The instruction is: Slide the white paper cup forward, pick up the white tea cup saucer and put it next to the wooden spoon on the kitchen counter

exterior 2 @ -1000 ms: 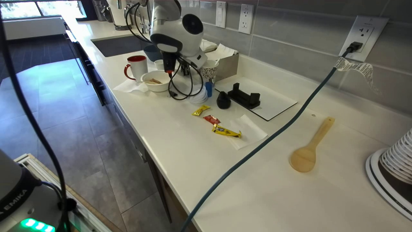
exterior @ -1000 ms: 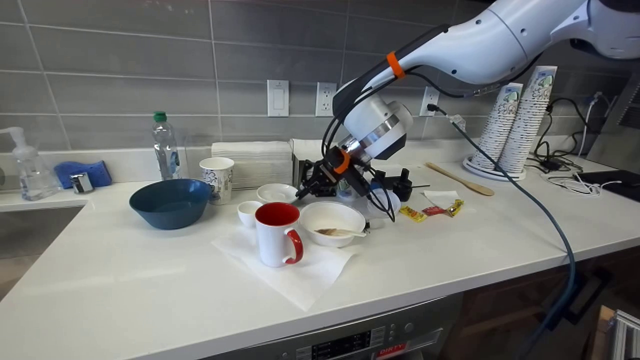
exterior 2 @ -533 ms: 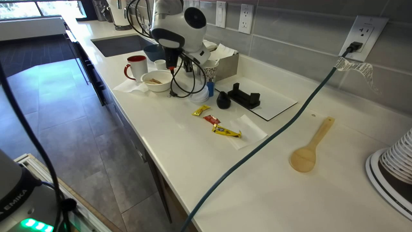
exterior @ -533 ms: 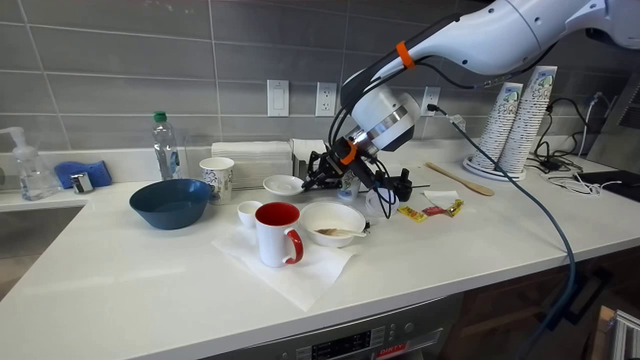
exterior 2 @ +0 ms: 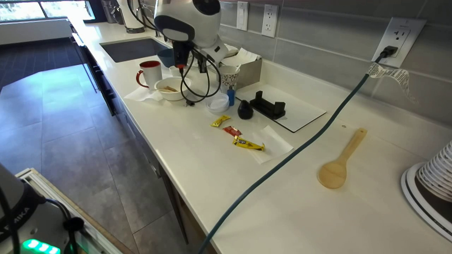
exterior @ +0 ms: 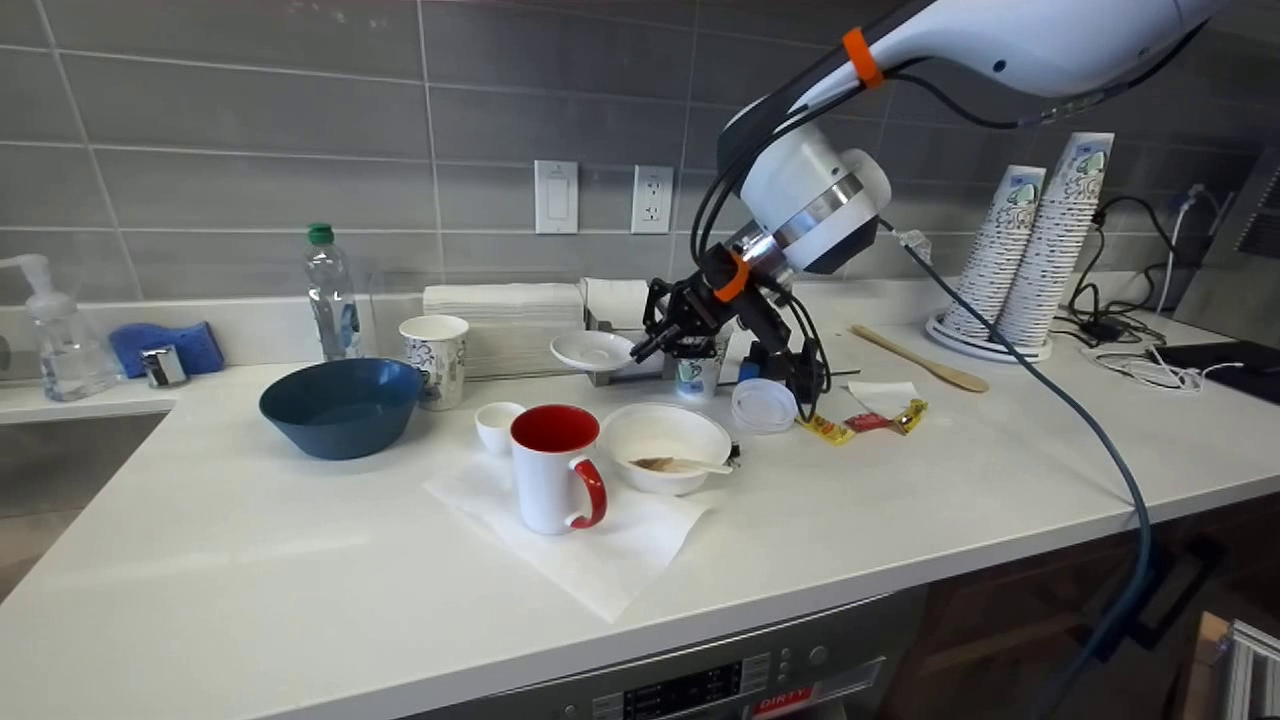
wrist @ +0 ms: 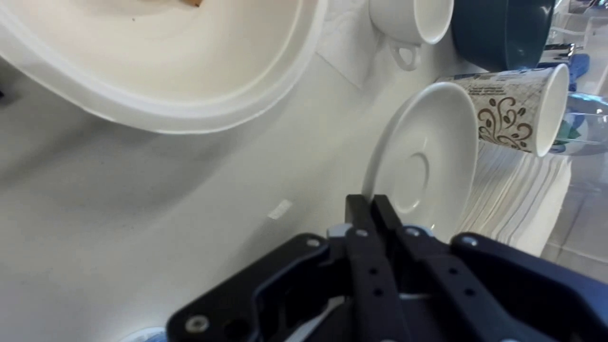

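Observation:
The white tea cup saucer point(exterior: 590, 348) is held in the air above the kitchen counter point(exterior: 300, 600), slightly tilted. My gripper point(exterior: 640, 351) is shut on its right rim; in the wrist view the gripper point(wrist: 369, 199) has the saucer point(wrist: 427, 156) edge between its fingertips. In the other angle the arm hides the saucer. A small plain white cup point(exterior: 497, 427) stands behind the red-handled mug; the wrist view shows a small handle on this cup point(wrist: 401, 21). The wooden spoon point(exterior: 920, 358) lies on the counter near the wall, far right of the gripper; it also shows in an exterior view point(exterior 2: 333, 173).
White bowl point(exterior: 650, 425), mug point(exterior: 540, 480) and clear lid point(exterior: 765, 406) stand in front of the gripper. A patterned paper cup point(exterior: 697, 378) is just under it. Candy wrappers point(exterior 2: 247, 143), a black holder point(exterior 2: 267, 106) and a hanging teal cable point(exterior 2: 268, 176) lie between arm and spoon.
My gripper has risen and moved right with the saucer, lifting it from near the counter to above it. The small white cup, mug, bowl and spoon have not moved.

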You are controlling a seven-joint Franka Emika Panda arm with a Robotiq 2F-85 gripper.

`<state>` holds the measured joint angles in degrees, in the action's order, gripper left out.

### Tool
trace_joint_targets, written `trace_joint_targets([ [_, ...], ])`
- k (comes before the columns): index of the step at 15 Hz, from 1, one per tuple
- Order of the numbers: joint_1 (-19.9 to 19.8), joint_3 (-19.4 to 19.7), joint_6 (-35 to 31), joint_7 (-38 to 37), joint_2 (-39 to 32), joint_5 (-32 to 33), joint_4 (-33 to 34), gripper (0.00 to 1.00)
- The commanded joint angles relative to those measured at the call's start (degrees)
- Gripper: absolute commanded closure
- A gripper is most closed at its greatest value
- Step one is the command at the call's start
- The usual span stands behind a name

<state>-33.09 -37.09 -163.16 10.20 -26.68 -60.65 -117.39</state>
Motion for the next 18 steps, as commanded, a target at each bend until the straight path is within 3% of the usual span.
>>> trace_joint_targets([
  [1, -5.83, -2.82, 4.92, 1.24, 9.94, -4.93, -7.37, 0.98],
  [4, -11.84, -4.26, 10.42, 3.56, 18.23, -11.15, -11.19, 0.98],
  [7, -16.76, -2.57, 19.39, 2.86, 26.81, -14.44, -14.66, 0.98],
  [8, -8.29, 8.44, 23.56, 2.75, 30.49, -16.13, -15.66, 0.98],
  [9, -7.88, 11.01, 25.42, 2.46, 32.30, -15.90, -16.77, 0.98],
  [12, 1.24, 24.96, 24.97, 1.57, 36.51, -14.87, -19.59, 0.98],
  [15, 8.70, 34.46, 18.63, -0.15, 37.81, -13.96, -21.51, 0.98],
  [18, 13.76, 39.12, 10.31, -1.47, 37.25, -15.50, -22.95, 0.98],
])
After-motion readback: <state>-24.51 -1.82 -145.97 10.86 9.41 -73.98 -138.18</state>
